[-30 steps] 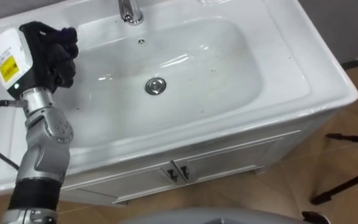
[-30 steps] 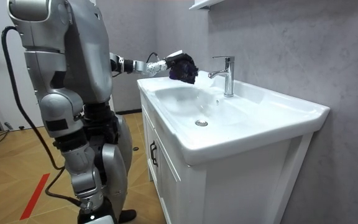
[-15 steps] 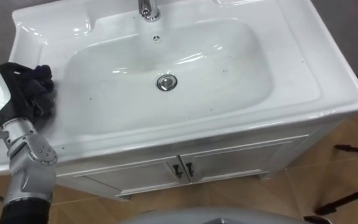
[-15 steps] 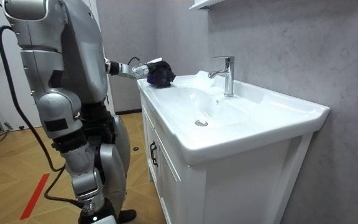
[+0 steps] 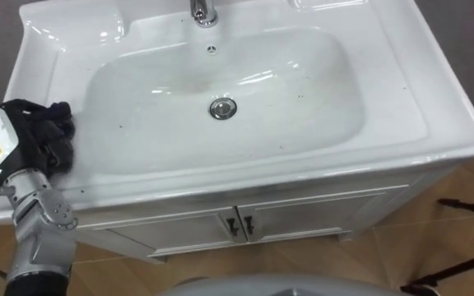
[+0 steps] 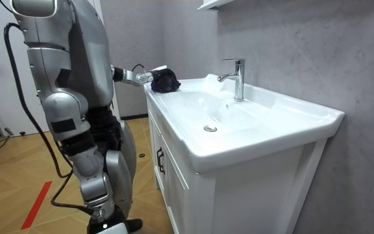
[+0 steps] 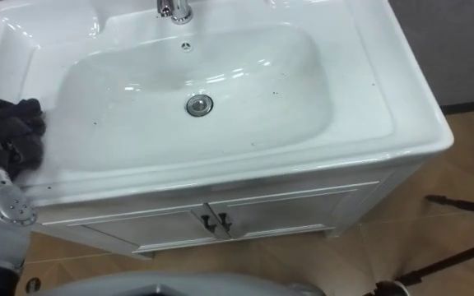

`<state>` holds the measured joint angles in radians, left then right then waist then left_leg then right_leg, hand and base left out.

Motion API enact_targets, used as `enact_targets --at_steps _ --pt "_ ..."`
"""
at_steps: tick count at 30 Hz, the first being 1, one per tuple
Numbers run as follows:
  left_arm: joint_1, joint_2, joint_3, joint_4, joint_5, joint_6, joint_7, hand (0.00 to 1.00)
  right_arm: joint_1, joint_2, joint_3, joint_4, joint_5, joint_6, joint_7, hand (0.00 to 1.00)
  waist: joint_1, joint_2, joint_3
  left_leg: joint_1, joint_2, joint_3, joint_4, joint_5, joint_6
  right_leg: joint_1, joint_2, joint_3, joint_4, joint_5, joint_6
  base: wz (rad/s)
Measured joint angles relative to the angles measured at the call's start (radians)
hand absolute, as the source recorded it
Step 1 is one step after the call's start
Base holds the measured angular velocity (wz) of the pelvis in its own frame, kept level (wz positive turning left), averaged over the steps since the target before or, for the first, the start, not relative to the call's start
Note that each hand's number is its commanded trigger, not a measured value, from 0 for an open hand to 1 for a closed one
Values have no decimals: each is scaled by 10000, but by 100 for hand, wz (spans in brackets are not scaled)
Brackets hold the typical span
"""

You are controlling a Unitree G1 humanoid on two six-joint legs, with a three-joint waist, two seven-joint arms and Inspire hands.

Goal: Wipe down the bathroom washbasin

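white ceramic basin (image 5: 303,123): rect. top w/ a rounded bowl; small dark specks (image 5: 299,97) are scattered in the bowl.
dark crumpled cloth (image 5: 56,125): bunched in the left hand, held at the basin's left rim, beside the bowl and not in it; contact w/ the rim cannot be told.
left hand (image 5: 25,144): fingers are curled round the cloth; arm is brought in from lower left.
chrome tap (image 6: 237,77): upright at the back rim, centre, well apart from the cloth.
round metal drain (image 5: 223,108): set at the bowl's middle, in front of the tap.
white cabinet (image 5: 303,215): under the basin, doors closed, two small dark handles (image 5: 241,224) side by side.
wooden floor (image 5: 434,255): black stand legs (image 5: 471,206) are seen at right.
robot: stood at the cabinet front, twds its left end; in room view the left arm is stretched to the basin's corner.
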<state>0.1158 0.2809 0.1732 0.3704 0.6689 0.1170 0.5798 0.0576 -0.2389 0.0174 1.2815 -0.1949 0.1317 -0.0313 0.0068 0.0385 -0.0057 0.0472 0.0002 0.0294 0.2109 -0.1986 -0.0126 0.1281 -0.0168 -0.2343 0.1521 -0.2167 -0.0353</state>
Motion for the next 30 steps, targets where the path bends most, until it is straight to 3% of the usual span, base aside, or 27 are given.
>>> enact_targets --at_steps 1,2,16,30 --pt "-51 0 0 148 0 -87 99 56 -11 3 23 -18 3 -5 2 0 -1 -25 -2 2 -4 0 0 0 0 7 3 -3 2 0 1 0" --pt "-54 0 -1 180 0 -121 144 0 -13 3 24 -22 9 -16 2 0 -3 -19 -7 3 -6 0 1 0 0 9 3 -4 2 1 2 0" --pt "-61 -1 -39 181 -2 -137 611 0 41 20 199 -36 49 -29 -112 0 -146 190 22 -1 2 -18 10 0 0 -4 -7 68 -8 1 2 0" --pt "-72 1 -38 -141 -3 -229 1163 0 29 28 197 -53 -113 -81 -146 0 -292 265 32 -21 -10 -29 -64 0 1 -71 8 90 -19 1 3 0"
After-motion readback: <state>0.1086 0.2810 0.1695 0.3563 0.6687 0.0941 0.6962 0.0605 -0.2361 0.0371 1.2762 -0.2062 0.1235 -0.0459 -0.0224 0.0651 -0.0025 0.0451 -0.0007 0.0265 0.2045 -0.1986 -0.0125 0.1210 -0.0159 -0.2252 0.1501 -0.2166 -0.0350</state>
